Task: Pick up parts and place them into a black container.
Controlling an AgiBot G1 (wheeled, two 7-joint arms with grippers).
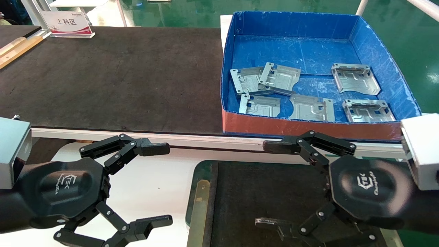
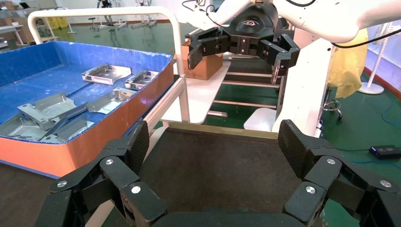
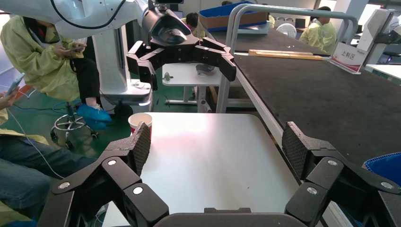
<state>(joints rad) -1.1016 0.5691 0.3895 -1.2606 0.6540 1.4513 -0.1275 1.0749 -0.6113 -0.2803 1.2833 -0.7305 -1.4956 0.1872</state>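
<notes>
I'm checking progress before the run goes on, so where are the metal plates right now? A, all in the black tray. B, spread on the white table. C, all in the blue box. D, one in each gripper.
C: every metal plate in view lies in the blue box; the black tray holds none, and the left gripper and right gripper are open and empty.

A white placard (image 1: pixel 67 23) with a red lower band stands at the far left end of the dark tabletop mat (image 1: pixel 113 79) and reads "上料区"; smaller print above the characters is too small to read. Each gripper body carries an embossed logo, the lettering under it not legible from here.
</notes>
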